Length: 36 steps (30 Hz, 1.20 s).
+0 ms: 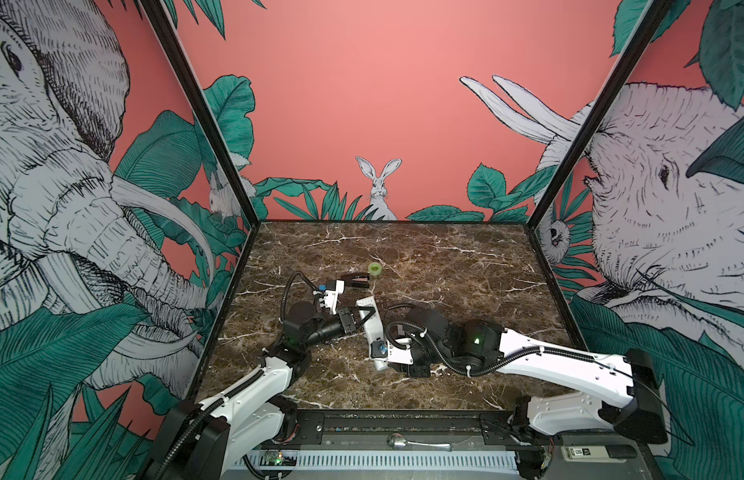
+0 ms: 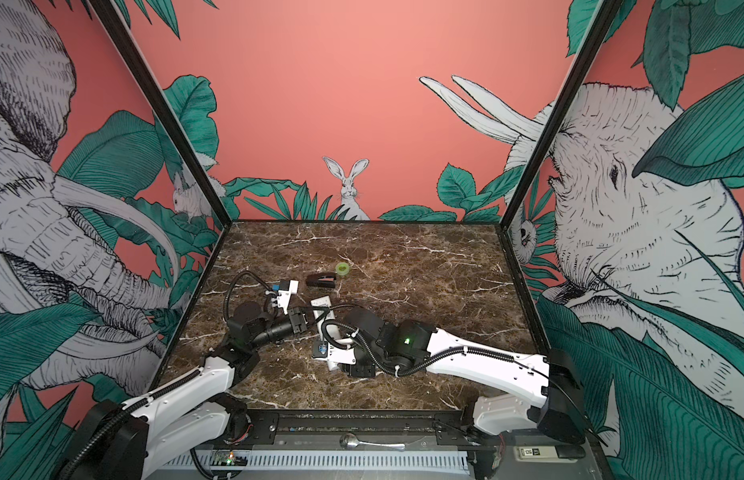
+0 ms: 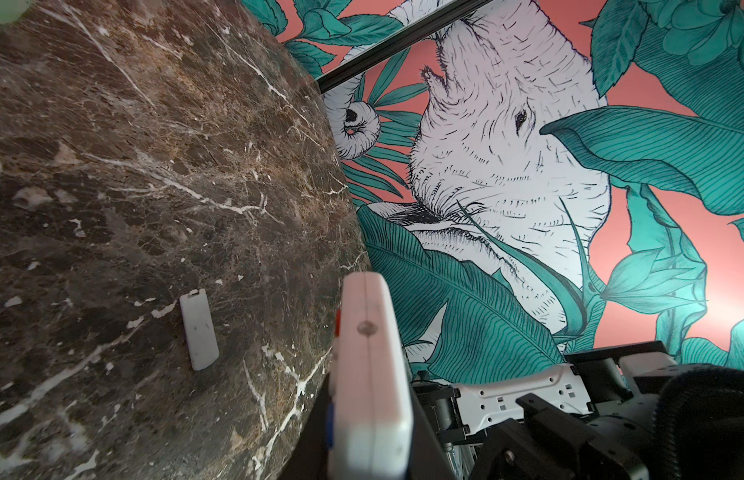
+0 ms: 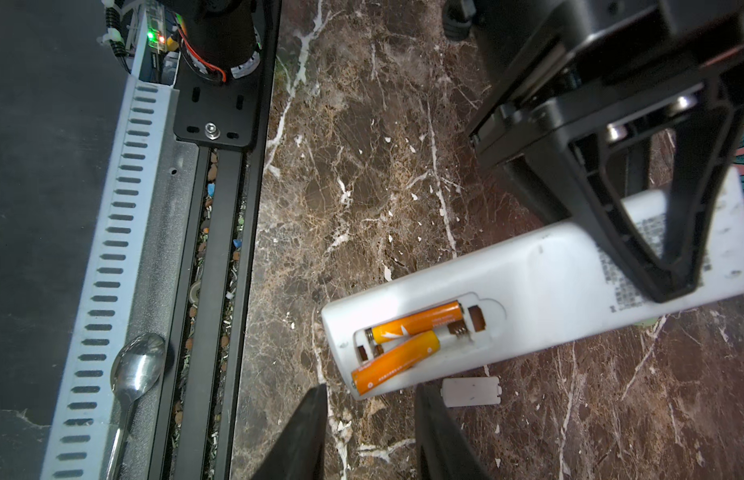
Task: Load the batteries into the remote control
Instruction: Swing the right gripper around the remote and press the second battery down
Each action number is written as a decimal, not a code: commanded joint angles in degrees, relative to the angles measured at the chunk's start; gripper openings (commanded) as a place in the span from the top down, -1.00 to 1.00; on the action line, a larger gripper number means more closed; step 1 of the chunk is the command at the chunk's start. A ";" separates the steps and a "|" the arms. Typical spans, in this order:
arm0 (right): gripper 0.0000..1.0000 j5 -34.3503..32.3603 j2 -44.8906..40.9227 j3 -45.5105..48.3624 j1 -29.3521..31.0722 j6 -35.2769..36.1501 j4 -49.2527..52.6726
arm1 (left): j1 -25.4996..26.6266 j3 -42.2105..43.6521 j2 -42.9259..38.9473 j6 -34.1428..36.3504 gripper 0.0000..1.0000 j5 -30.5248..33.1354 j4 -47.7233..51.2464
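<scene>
1. Your left gripper (image 3: 368, 415) is clamping the remote control (image 4: 548, 266) tight, back upward, likely steadying it.
2. The batteries: one (image 4: 418, 322) is lying seated; the other (image 4: 395, 361) is sitting askew, overhanging the bay.
3. Your right gripper (image 4: 370, 399) is hovering just beside it, jaws apart, empty.

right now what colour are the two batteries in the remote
The batteries in the remote are orange with metallic ends; right wrist view shows them best.
</scene>
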<state>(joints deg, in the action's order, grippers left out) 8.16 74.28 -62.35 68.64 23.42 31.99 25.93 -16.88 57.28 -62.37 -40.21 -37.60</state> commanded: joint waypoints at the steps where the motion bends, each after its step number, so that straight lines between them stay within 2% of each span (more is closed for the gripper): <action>1: 0.25 0.67 -0.70 0.82 0.61 1.00 0.33 | -0.23 -1.51 -1.43 -1.20 1.00 -1.45 -1.50; 36: 0.53 -3.65 2.97 1.10 0.79 1.37 -0.17 | -0.24 -0.78 1.00 -3.98 1.00 -2.29 -6.23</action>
<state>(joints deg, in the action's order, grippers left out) 5.61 76.75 -61.93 69.01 24.40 32.14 25.93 -16.88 58.61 -64.99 -41.36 -40.47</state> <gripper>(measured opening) 0.239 0.202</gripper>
